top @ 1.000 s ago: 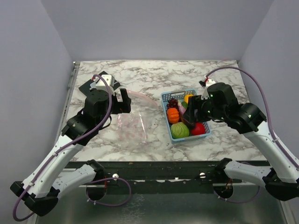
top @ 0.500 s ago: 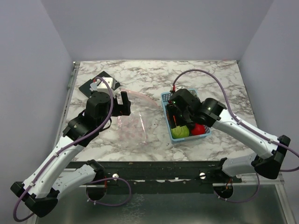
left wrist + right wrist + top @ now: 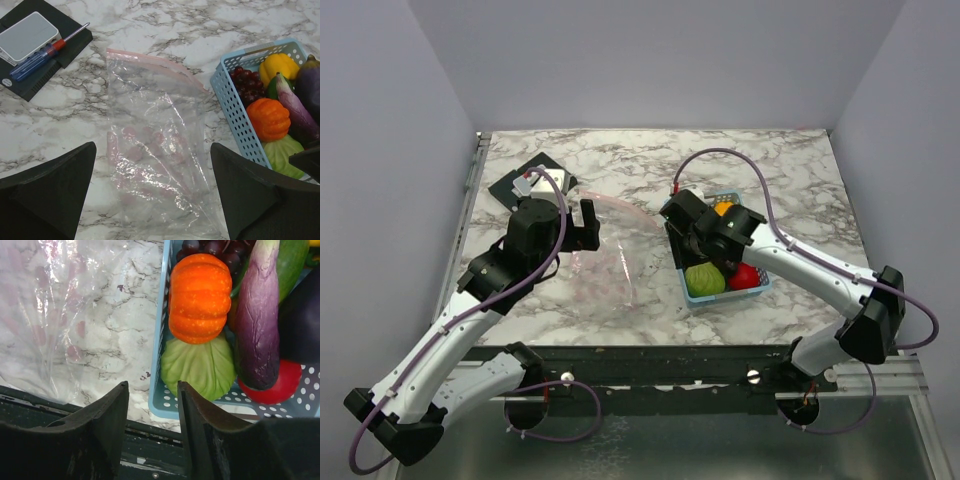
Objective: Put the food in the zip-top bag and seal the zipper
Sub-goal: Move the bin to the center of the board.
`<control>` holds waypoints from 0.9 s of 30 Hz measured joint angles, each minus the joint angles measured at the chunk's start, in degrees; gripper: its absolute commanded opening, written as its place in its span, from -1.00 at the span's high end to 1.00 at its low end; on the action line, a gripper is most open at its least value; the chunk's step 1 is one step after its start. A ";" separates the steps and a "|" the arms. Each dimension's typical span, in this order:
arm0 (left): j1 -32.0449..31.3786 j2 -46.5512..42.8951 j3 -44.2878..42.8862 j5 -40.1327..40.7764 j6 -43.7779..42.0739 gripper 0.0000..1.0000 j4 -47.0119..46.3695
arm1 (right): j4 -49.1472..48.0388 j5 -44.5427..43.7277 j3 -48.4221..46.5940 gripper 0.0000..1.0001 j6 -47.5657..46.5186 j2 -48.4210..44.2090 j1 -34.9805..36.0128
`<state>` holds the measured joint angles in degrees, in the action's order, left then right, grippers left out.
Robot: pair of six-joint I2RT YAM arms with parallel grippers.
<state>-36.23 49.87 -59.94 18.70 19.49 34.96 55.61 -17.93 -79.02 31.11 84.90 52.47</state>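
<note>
Clear, crinkled plastic: the zip-top bag lies flat on the marble bench, straight below the left pincer. That pincer's jaws are spread wide to either side of the bag and hold nothing. The zipper, a thin pinkish strip, crosses the bag's far end at 12 o'clock from that pincer. At 3 o'clock from the bag stands a light-blue basket, and all the food is inside it.

The right pincer hangs over the basket wall nearest the bag, its jaws part-way apart with nothing between them. It does not touch the rim. In the right wrist view the orange pumpkin sits at 1 o'clock from the gap and the green cabbage just beside it at 2 o'clock. The purple eggplant and red tomato lie further toward 3 o'clock, and the dark grapes are at the top edge. The bag fills the view at 10 o'clock.

A second ago the right pincer was over the basket's middle. It has since swung to the basket's 9 o'clock edge, and its wrist now hides the pumpkin from above. The left arm has hardly moved. The bag, basket and food have not shifted.
</note>
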 measured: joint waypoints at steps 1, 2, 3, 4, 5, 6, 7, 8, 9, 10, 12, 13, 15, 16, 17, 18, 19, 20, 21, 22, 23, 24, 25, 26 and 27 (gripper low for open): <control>0.00 0.00 0.09 0.00 -0.02 -0.98 -0.07 | -0.44 -0.07 0.02 0.04 0.22 0.48 0.00; 0.00 0.00 0.20 0.00 -0.02 -0.98 -0.13 | -0.79 -0.24 0.02 0.05 0.39 0.87 0.00; 0.00 -0.04 0.44 -0.02 -0.02 -0.98 -0.22 | -1.11 -0.33 0.02 0.07 0.57 1.27 0.00; 0.00 -0.07 0.70 -0.04 -0.02 -0.98 -0.20 | -1.49 -0.46 0.02 0.09 0.79 1.68 0.00; 0.00 -0.11 1.07 -0.04 -0.02 -0.98 -0.22 | -1.84 -0.57 0.02 0.10 0.96 2.19 0.00; 0.00 -0.13 1.36 -0.09 0.00 -0.98 -0.22 | -2.12 -0.63 0.02 0.11 1.11 2.73 0.00; 0.00 -0.17 1.68 -0.11 0.00 -0.98 -0.24 | -2.49 -0.68 0.09 0.13 1.42 3.50 0.00; 0.00 -0.24 2.03 -0.17 -0.02 -0.98 -0.24 | -2.82 -0.68 0.26 0.14 1.49 4.07 0.00; 0.00 -0.35 2.36 -0.22 -0.02 -0.98 -0.31 | -3.28 -0.68 0.55 0.15 1.66 4.68 0.00; -0.02 -0.46 2.71 -0.26 -0.02 -0.98 -0.35 | -3.67 -0.68 0.92 0.16 1.90 5.33 0.00; 0.00 -0.59 3.06 -0.37 -0.02 -0.98 -0.44 | -4.24 -0.68 1.62 0.18 2.08 6.34 0.00; 0.00 -0.68 3.17 -0.46 -0.02 -0.98 -0.50 | -4.55 -0.68 1.92 0.19 2.16 6.84 0.00; 0.00 -0.85 3.23 -0.83 -0.02 -0.98 -0.59 | -5.11 -0.68 2.32 0.19 2.45 7.82 0.00; 0.00 -0.98 3.26 -1.05 -0.04 -0.98 -0.59 | -5.31 -0.74 2.49 0.20 2.54 8.26 0.00; 0.00 -1.11 3.28 -1.22 -0.04 -0.98 -0.61 | -5.49 -0.83 2.62 0.20 2.60 8.68 0.00; 0.00 -1.29 3.34 -1.36 -0.04 -0.98 -0.61 | -5.55 -0.98 2.69 0.20 2.73 9.01 0.00; 0.00 -1.57 3.52 -1.53 -0.04 -0.98 -0.74 | -5.70 -1.18 2.73 0.21 2.82 9.29 0.00; 0.00 -1.75 3.65 -1.62 -0.04 -0.98 -0.74 | -5.92 -1.42 2.78 0.21 2.93 9.57 0.00; -0.02 -1.90 3.80 -1.75 -0.04 -0.98 -0.81 | -6.21 -1.75 2.89 0.22 2.97 9.79 0.00; 0.00 -2.10 4.02 -1.84 -0.04 -0.98 -0.94 | -6.38 -2.08 2.99 0.23 3.02 10.01 0.00; 0.00 -2.21 4.20 -1.99 -0.04 -0.98 -1.05 | -6.56 -2.36 3.15 0.23 3.13 10.23 0.00; 0.00 -2.29 4.39 -2.19 -0.04 -0.98 -1.05 | -6.67 -2.62 3.32 0.25 3.32 10.49 0.00; 0.00 -2.36 4.57 -2.36 -0.04 -0.98 -1.05 | -6.78 -2.86 3.45 0.26 3.41 10.78 0.00; 0.00 -2.38 4.70 -2.49 -0.04 -0.98 -1.05 | -6.82 -3.08 3.54 0.27 3.45 11.04 0.00; 0.00 -2.40 4.74 -2.64 -0.04 -0.98 -1.05 | -7.02 -3.39 3.67 0.29 3.56 11.34 0.00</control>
<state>-36.23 47.46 -55.20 16.05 19.44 33.91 48.60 -21.32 -75.35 34.68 96.25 52.47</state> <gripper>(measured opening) 0.989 0.375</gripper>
